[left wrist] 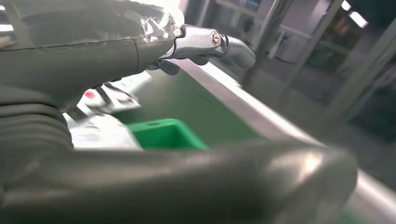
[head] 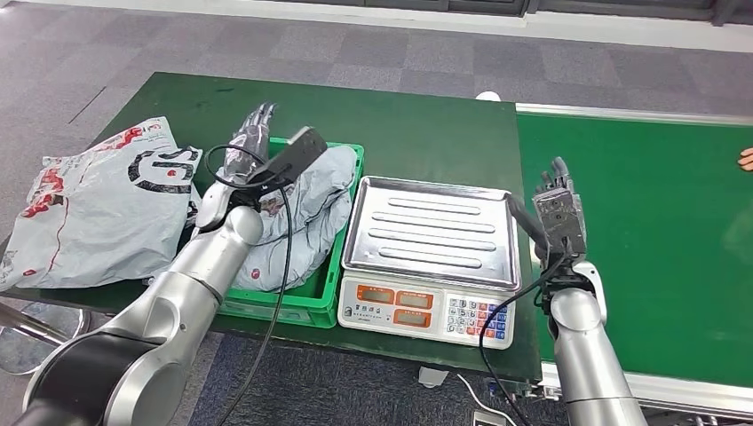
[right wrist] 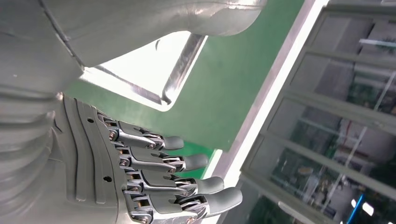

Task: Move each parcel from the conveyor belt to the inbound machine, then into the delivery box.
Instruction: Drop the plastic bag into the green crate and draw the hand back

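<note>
Two parcels, none on conveyor belt (head: 657, 240) | grey poly parcel (head: 306, 217) lies in green delivery box (head: 342, 297), bigger bag (head: 98, 209) beside it | scale tray (head: 431, 231) bare | left hand (head: 249, 142) above box, fingers apart, holding nothing | right hand (head: 558, 209) spread, empty, between tray and belt | judgement: soft, light, slippery film; grip a bunched fold, not flat face

A grey carpet-tiled floor (head: 373, 44) filled the frame's top; a person's fingers (head: 745, 160) showed at right edge.
</note>
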